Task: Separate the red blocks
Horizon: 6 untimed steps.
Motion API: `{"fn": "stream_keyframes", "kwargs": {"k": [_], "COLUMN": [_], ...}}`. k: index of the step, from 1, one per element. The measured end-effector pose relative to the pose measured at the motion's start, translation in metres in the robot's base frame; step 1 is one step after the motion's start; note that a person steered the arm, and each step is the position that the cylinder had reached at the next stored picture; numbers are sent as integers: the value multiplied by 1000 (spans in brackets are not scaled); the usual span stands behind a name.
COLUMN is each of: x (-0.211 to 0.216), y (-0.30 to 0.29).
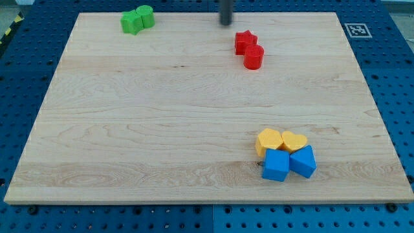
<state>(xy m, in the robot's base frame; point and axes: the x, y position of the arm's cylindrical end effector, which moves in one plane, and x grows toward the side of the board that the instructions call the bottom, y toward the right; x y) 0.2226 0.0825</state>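
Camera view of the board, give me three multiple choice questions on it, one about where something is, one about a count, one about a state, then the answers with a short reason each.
1. Where are the two green blocks?
A. the view's top left corner of the board
B. the view's bottom right
C. the middle of the board

2. How many blocks are on the board?
A. four
B. six
C. eight

3. How do the red star block and the red cylinder block stand to each other?
A. at opposite edges of the board
B. touching
C. one stacked on the other

Answers:
1 A: the green pair sits by the top left corner.
2 C: two green, two red, two yellow blocks and two blue blocks.
3 B: no gap shows between them; my tip is just up and to the view's left of the star, apart from it.
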Motion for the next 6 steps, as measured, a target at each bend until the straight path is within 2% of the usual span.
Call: {"fn": "stream_keyframes", "kwargs": {"k": [1,2,3,4,5,6], "x": [37,84,92,92,92,92], "y": [85,88,28,-64,-117,-64]}}
